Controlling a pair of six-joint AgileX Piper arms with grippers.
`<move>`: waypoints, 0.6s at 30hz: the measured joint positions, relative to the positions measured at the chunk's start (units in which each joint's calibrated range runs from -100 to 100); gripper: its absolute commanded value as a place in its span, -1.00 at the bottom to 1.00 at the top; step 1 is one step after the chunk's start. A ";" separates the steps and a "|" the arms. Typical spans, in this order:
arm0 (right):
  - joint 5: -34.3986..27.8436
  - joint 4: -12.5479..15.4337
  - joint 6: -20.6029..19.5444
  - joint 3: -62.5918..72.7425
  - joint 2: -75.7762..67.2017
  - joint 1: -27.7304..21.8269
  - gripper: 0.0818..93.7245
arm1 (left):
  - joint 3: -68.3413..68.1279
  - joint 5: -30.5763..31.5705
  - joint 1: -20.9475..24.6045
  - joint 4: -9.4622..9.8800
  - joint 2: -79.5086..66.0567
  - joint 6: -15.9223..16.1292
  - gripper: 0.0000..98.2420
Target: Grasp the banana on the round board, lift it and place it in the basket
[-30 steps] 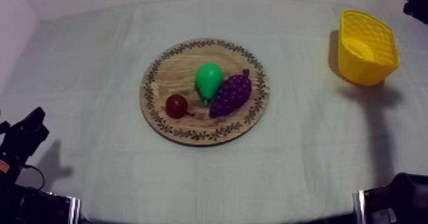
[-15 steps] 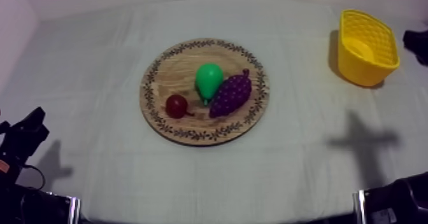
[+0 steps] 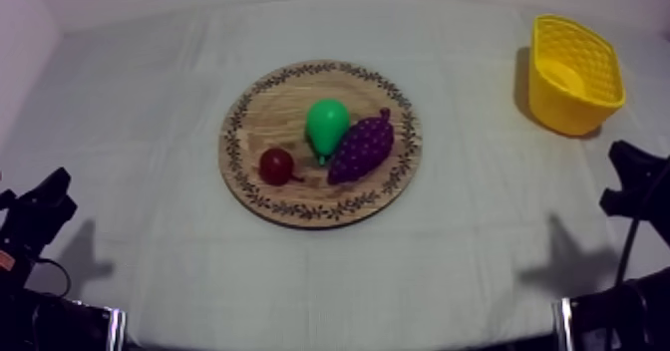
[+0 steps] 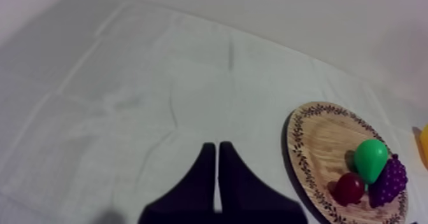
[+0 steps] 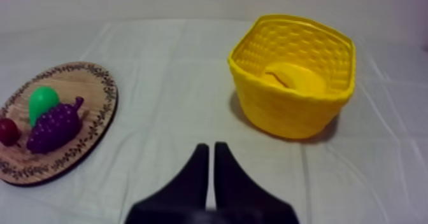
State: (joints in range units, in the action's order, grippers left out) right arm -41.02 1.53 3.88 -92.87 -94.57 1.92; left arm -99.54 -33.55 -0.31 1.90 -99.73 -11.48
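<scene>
R gripper [image 5: 211, 151]: two black fingers pressed together into a narrow wedge, nothing btwn them, hanging over bare grey-white cloth [image 5: 165, 80]. Fwd of the fingertips and off to their right stands the yellow woven-look plastic basket [image 5: 280, 115], upright and apart from the fingers. Inside it, toward the far wall, lies the yellow curved toy banana [image 5: 294, 78]. Its long axis runs roughly crosswise to the fingers' line, w/ a slight slant.

Fwd-left of the same fingers is the round wooden board w/ patterned rim [image 5: 102, 115]. It carries a green toy pear [image 5: 42, 102], a purple bunch of grapes [image 5: 56, 126] against the pear, and a small red fruit [image 5: 7, 131] beside them. No banana on the board.

L gripper [image 4: 213, 149]: fingers also together, empty, over cloth. The board lies fwd-right of it, well apart, w/ the basket farther off beyond the board.

Judgement: banana is already in the basket, so the task looks complete. R arm is by far the nearer to it. Nothing is left to grasp, so the next move prob. only needs that arm kept clear of the basket rim.
</scene>
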 measured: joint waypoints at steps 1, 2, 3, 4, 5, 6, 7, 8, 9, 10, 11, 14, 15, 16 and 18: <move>1.15 0.00 0.00 -1.55 -0.68 0.00 -0.99 | 0.00 0.00 0.00 0.00 0.00 0.00 -1.00; 2.24 0.00 -0.10 -2.98 -1.08 -0.09 -0.99 | 0.00 0.00 0.00 0.00 0.00 0.00 -1.00; 3.03 0.00 -0.31 -3.98 -1.14 -0.13 -0.98 | 0.00 0.00 0.00 0.00 0.00 0.00 -1.00; 3.86 0.00 -0.87 -5.00 -1.14 -0.14 -0.96 | 0.00 0.00 0.00 0.00 0.00 -0.03 -1.00; 4.22 -0.06 -1.33 -5.78 -1.14 -0.17 -0.96 | 0.00 0.00 0.00 0.00 0.00 -0.03 -1.00; 4.14 -0.06 -1.57 -6.22 -1.14 -0.17 -0.97 | 0.00 0.00 0.04 0.00 0.00 -0.03 -1.00; 3.61 -0.11 -1.61 -6.47 -1.14 -0.17 -0.97 | 0.00 0.00 0.04 0.00 0.00 -0.03 -1.00; 2.96 -0.16 -1.61 -6.55 -1.14 -0.13 -0.98 | 0.00 0.00 0.04 0.00 0.00 -0.03 -1.00; 2.81 -0.17 -1.46 -6.69 -1.14 -0.09 -0.98 | 0.00 0.00 0.04 0.00 0.00 -0.03 -1.00; 2.81 -0.17 -1.08 -6.69 -1.14 -0.06 -0.99 | 0.00 0.00 0.04 0.00 0.00 -0.03 -1.00; 2.94 -0.17 -0.36 -6.69 -1.14 -0.05 -0.99 | 0.00 0.00 0.04 0.00 0.00 -0.03 -1.00; 2.52 -0.24 2.31 -6.76 -1.14 -0.03 -0.99 | 0.00 0.00 0.04 0.00 0.00 -0.03 -1.00; 2.51 -0.25 3.33 -6.76 -1.14 -0.03 -0.99 | 0.00 0.00 0.04 0.00 0.00 -0.03 -1.00; 2.51 -0.31 4.10 -6.76 -1.14 -0.03 -0.99 | 0.00 0.00 0.04 0.00 0.00 -0.03 -1.00; 2.51 -0.31 5.84 -6.76 -1.14 -0.03 -0.99 | 0.00 0.00 0.04 0.00 0.00 -0.03 -1.00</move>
State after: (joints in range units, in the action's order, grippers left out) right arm -38.51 1.22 9.72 -99.63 -95.70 1.89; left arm -99.54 -33.55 -0.27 1.90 -99.73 -11.50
